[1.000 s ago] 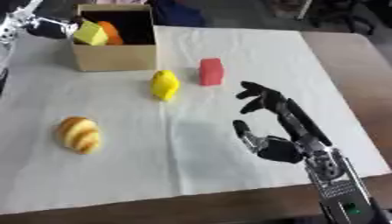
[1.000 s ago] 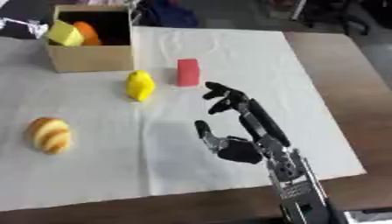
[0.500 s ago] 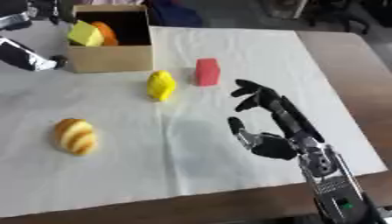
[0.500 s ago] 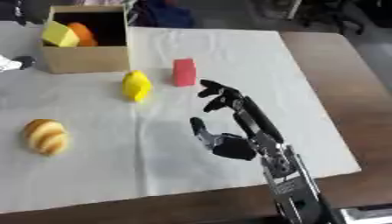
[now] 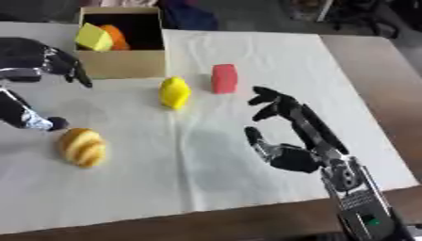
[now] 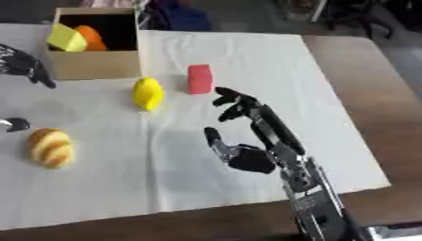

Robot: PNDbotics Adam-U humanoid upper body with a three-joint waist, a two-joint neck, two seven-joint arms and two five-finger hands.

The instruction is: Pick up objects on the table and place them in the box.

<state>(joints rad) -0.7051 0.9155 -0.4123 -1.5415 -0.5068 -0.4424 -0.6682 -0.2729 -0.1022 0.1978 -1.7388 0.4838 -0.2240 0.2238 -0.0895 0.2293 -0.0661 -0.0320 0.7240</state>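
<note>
Cardboard box (image 5: 124, 63), open at the top, stands at the far left of the white cloth (image 5: 247, 61) that covers the brown wooden table (image 5: 371, 66); it lies just right of the left hand (image 5: 41, 63) and well away, far and to the left, from the right hand (image 5: 288, 136). Inside the box sit a yellow block (image 5: 94, 37) and, touching it on its right, an orange rounded object (image 5: 117, 37).

Right hand hovers open above the cloth, palm turned leftward, fingers spread and reaching away from the robot, thumb held apart below them; it grips nothing. Beyond its fingertips and a little to the left stands a red upright block (image 5: 223, 78). Further left of that, near the box's front wall, is a yellow rounded object (image 5: 174, 92).

Left hand shows at the view's left edge, fingers relaxed and pointing down toward the cloth, holding nothing. Below it, nearer the robot, lies a golden-brown ridged bread roll (image 5: 82, 147), apart from the hand.
</note>
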